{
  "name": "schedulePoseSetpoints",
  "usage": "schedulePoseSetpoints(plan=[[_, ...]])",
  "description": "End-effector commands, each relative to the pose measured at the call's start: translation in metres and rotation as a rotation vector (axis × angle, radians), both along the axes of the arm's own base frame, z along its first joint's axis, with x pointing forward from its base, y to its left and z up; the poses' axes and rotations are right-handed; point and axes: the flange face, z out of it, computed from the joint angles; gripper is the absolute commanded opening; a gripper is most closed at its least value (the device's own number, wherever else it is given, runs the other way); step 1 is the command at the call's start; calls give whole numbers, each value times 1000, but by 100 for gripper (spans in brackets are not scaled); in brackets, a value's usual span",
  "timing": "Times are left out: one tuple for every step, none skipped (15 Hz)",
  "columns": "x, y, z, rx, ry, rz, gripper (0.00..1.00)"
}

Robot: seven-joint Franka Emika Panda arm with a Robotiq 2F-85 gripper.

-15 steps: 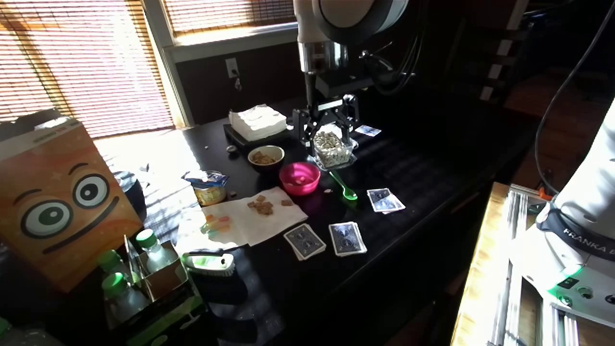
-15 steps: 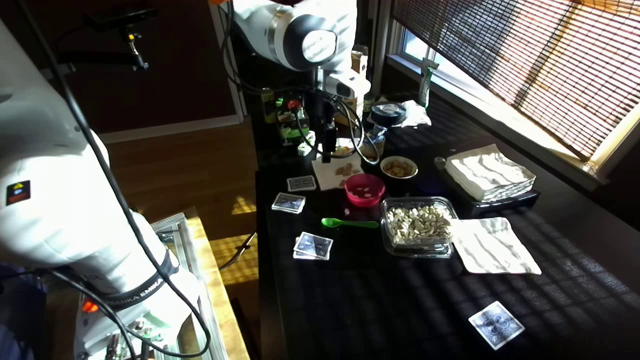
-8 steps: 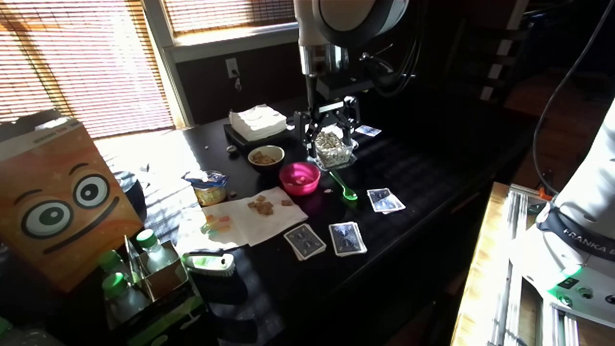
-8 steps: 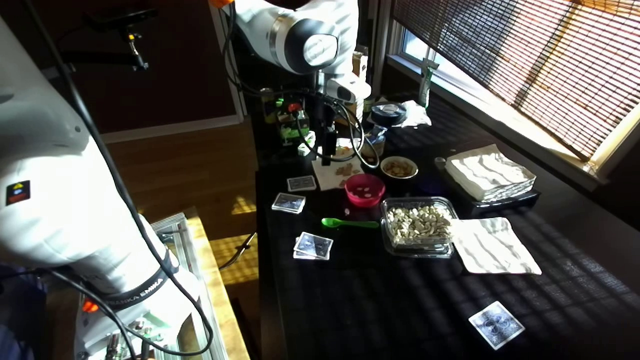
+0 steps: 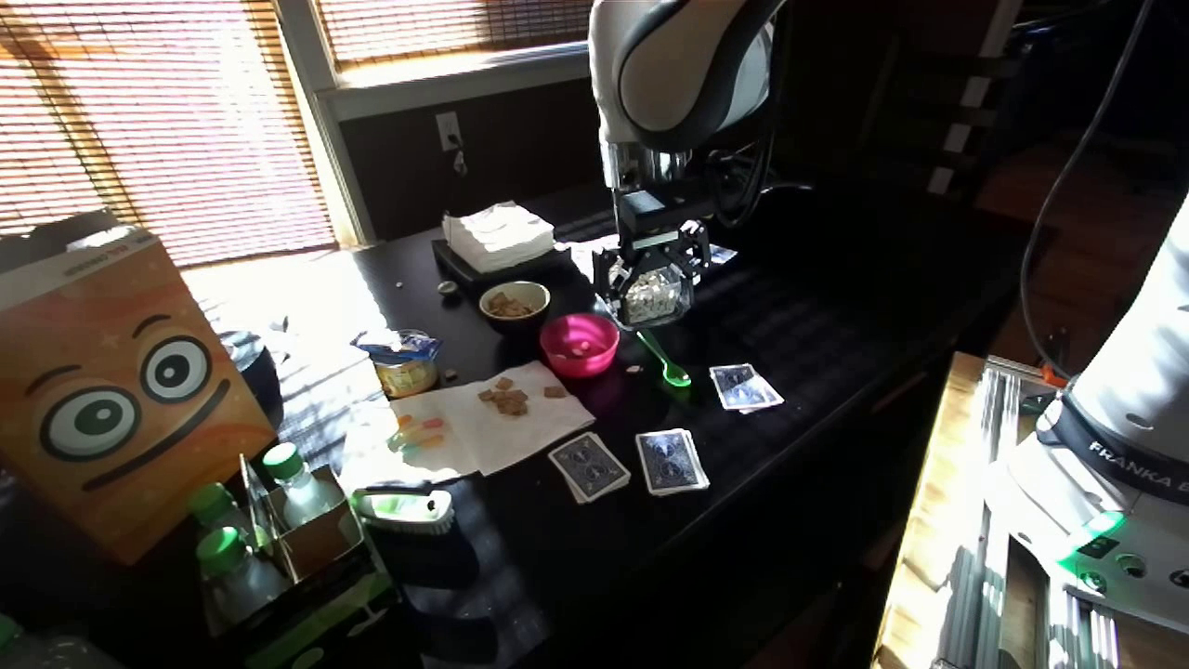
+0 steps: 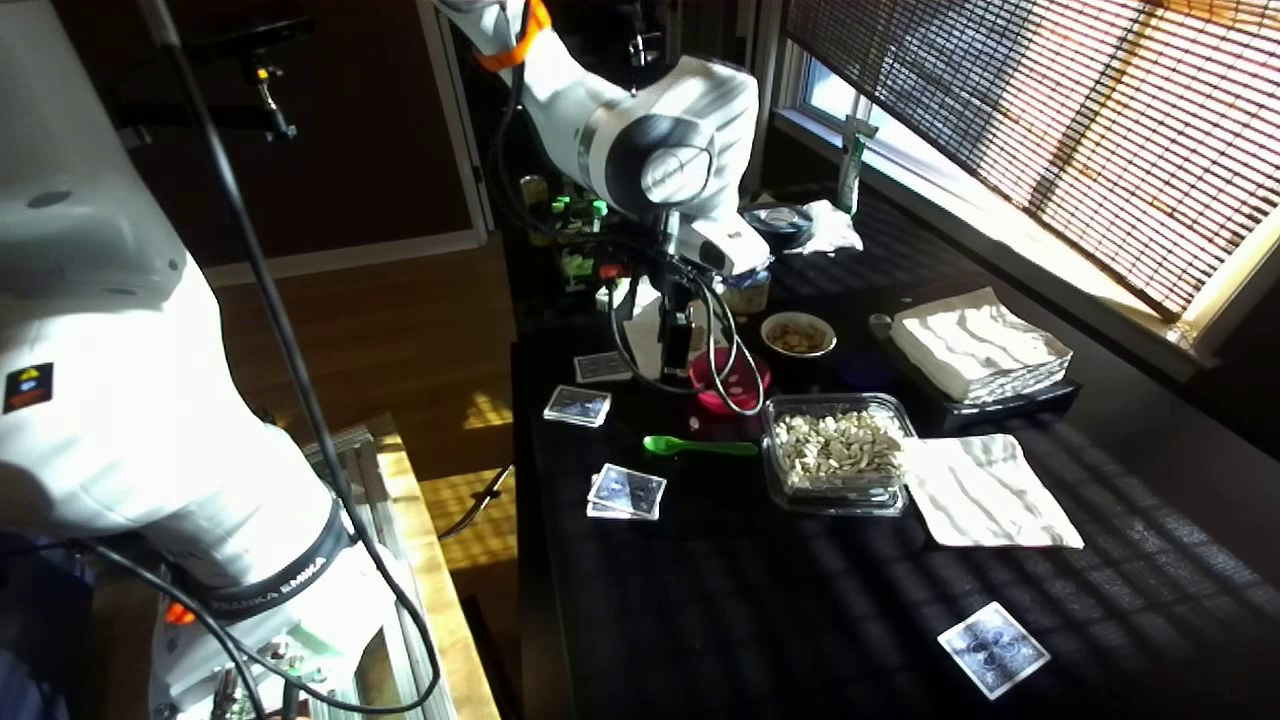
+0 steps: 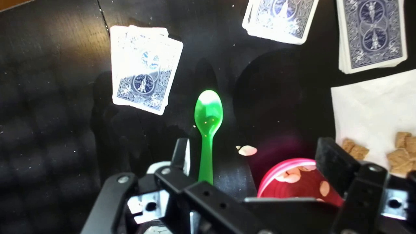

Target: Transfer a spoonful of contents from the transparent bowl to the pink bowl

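The transparent bowl, a clear squarish container (image 6: 840,498), holds the contents, a heap of pale pieces (image 6: 842,450). The pink bowl (image 5: 579,360) stands beside it, with a few pale pieces inside; its rim also shows in the wrist view (image 7: 276,169). A green spoon (image 7: 209,113) lies on the table between the transparent bowl and several cards; it also shows in an exterior view (image 6: 700,446). My gripper (image 7: 259,157) is open and empty above the table. In the wrist view the spoon handle and part of the pink bowl lie between its fingers, with the handle's end hidden behind the gripper.
Card stacks (image 5: 671,462) lie near the table's front edge. A pale bowl with brown pieces (image 6: 797,336) stands behind the pink bowl. A napkin stack (image 6: 980,345), a paper sheet with brown pieces (image 5: 520,432) and bottles in a carton (image 5: 279,530) are around. One pale piece (image 7: 247,150) lies beside the spoon.
My gripper has moved down and towards the spoon and pink bowl, still open. The spoon, the bowls and the cards have not moved.
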Motion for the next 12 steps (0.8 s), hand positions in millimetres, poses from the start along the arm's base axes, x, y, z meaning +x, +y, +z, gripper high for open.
schedulePoseSetpoints(plan=[[8,-21,-21,22,-29,10,100],[9,-27,-26,15,-40,14,100],[9,-31,-32,11,-52,12,100],[9,-35,-37,4,-66,8,100],[9,-37,-41,0,-75,1,100],[10,-41,-47,-14,-74,-16,100],[10,-43,-51,-7,-79,-21,100],[9,-46,-57,-15,-77,-25,100],[8,-49,-62,-14,-77,-27,100],[7,-51,-66,-18,-80,-31,100],[6,-54,-70,-16,-80,-33,100],[5,-57,-74,-21,-80,-37,100]])
